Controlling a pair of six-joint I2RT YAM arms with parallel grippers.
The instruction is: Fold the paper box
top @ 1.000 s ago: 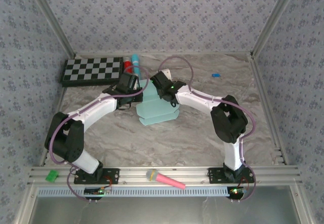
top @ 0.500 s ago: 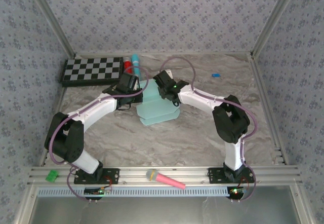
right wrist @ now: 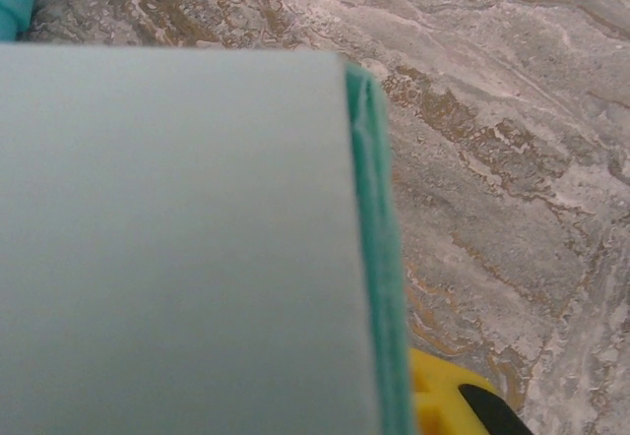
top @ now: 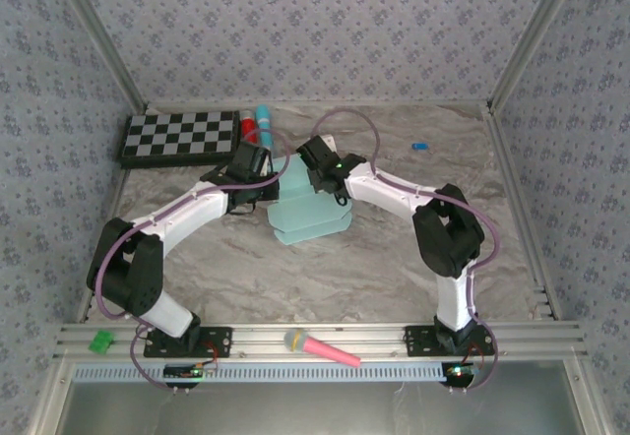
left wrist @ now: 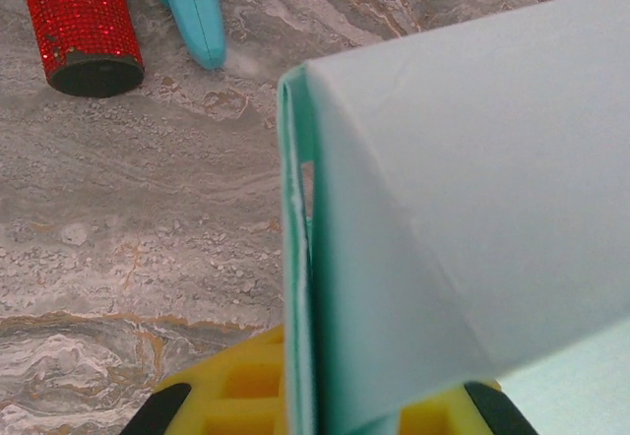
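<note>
**A:** From the top camera, where is the paper box?

**B:** The paper box (top: 308, 217) lies in the middle of the surface (top: 394, 268), just near of the marker (top: 262, 120). The left pincer (top: 264, 181) is at its far-left side and the right pincer (top: 313, 166) at its far-right, so the box sits between them and neither arm is nearer. A raised panel seems to run crosswise from one pincer to the other, with the flat part spreading toward the arm bases. The arms cover the jaws here.

**A:** And the left wrist camera?

**B:** A folded edge of the box (left wrist: 300, 258) runs straight down into the left pincer (left wrist: 315, 410), between its yellow fingers (left wrist: 231, 396). I read that as pinched narrow on the card. The panel slopes away to the right. The marker's tip (left wrist: 197, 12) and a red glitter cylinder (left wrist: 84, 22) lie well beyond it.

**A:** And the right wrist?

**B:** A card panel (right wrist: 177, 238) blocks most of the frame, its edge (right wrist: 379, 258) pointing away from the camera. One yellow finger (right wrist: 433, 396) shows just right of that edge and the other is hidden behind the card. I cannot tell whether that pincer is clamped or loose. The box's lower flaps are out of sight.
</note>
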